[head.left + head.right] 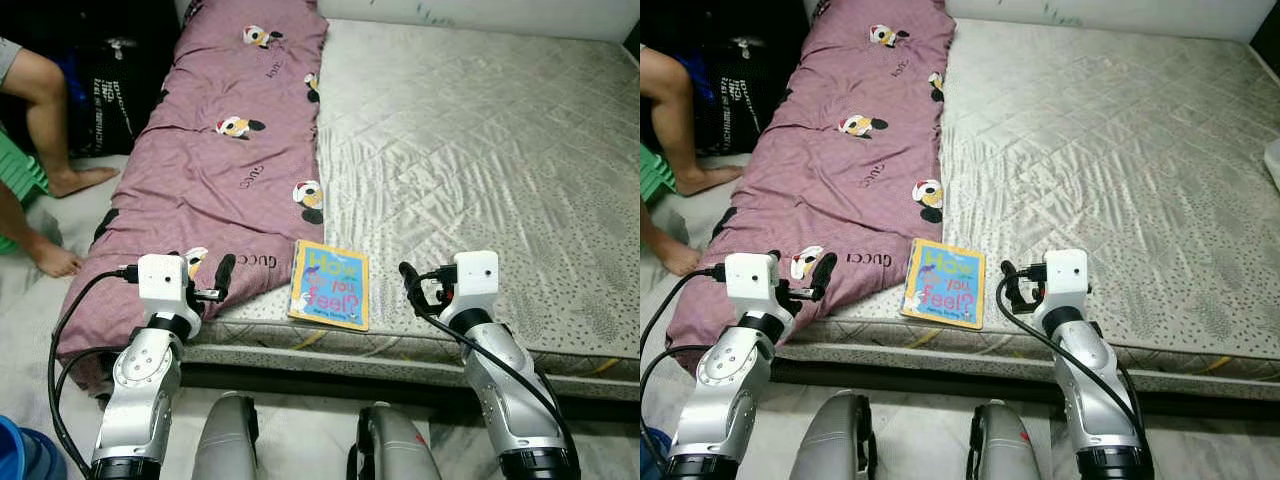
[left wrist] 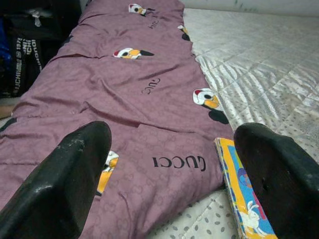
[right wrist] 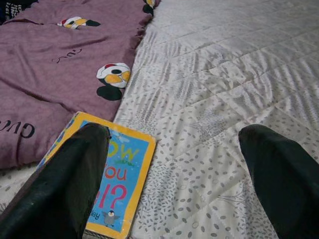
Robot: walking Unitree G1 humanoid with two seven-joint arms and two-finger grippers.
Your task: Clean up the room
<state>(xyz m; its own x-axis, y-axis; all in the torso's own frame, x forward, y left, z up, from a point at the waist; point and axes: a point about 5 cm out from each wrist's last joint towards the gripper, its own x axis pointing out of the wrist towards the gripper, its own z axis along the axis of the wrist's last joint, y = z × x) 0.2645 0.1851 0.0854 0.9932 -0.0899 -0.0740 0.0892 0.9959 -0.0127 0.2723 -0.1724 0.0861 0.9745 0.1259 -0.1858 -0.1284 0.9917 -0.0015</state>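
Both claws hover low at the near edge of the mattress (image 1: 480, 150), fingers spread and holding nothing. Between them lies the book (image 1: 329, 285), flat on the mattress by its front edge: it sits just left of the right gripper (image 3: 174, 184) and just right of the left gripper (image 2: 169, 184). Ahead of the left gripper a purple quilt (image 1: 225, 170) with cartoon ducks runs up the mattress's left side, its edge touching the book. Farther left, a person's bare legs (image 1: 45, 130) rest on the floor.
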